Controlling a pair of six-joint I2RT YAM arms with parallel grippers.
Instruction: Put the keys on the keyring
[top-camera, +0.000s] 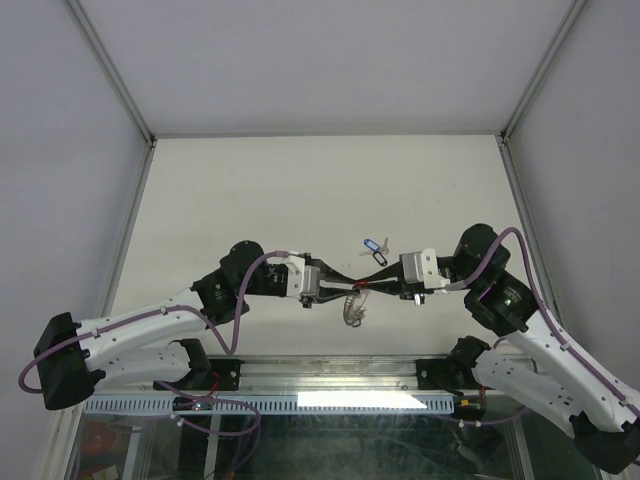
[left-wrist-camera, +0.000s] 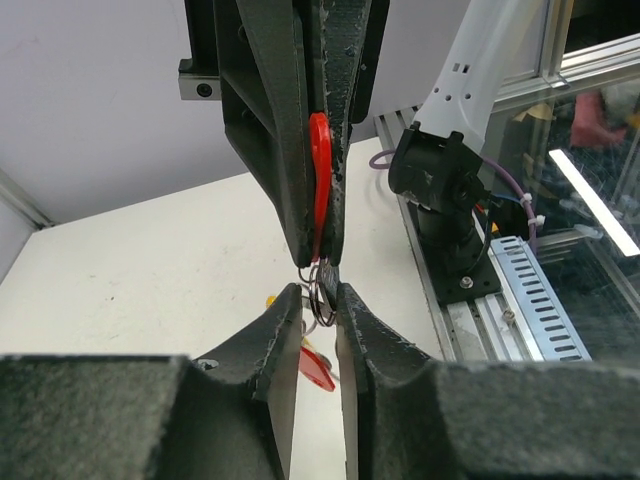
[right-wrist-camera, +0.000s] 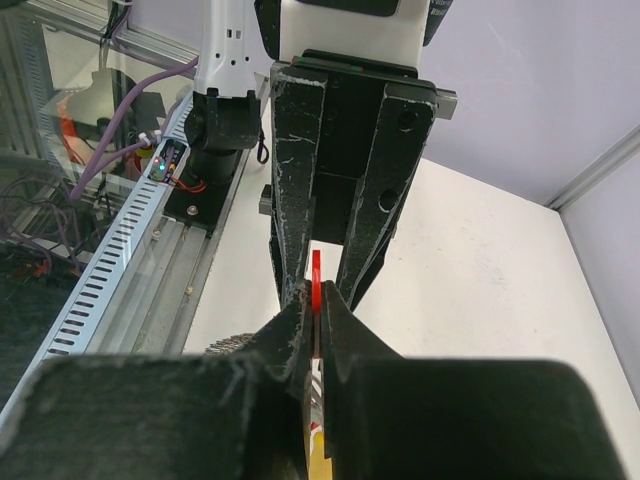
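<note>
My right gripper (top-camera: 373, 284) is shut on a red-tagged key (left-wrist-camera: 319, 180), its tag pinched edge-on between the fingers in the right wrist view (right-wrist-camera: 317, 275). That key's small split ring (left-wrist-camera: 322, 292) hangs between my left gripper's fingertips (left-wrist-camera: 290, 305), which stand slightly apart. My left gripper (top-camera: 338, 290) faces the right one tip to tip above the table. Beneath them hangs the keyring (top-camera: 352, 310), a silvery cluster with a yellow section (left-wrist-camera: 270, 298) and another red-tagged key (left-wrist-camera: 316, 368). A blue-tagged key (top-camera: 372, 246) lies on the table just behind the grippers.
An aluminium rail with a slotted cable duct (top-camera: 330, 375) runs along the near table edge. The right arm's base (left-wrist-camera: 450, 200) and the left arm's base (right-wrist-camera: 225, 130) stand on it. Frame posts (top-camera: 130, 100) and white walls bound the table at the sides and back.
</note>
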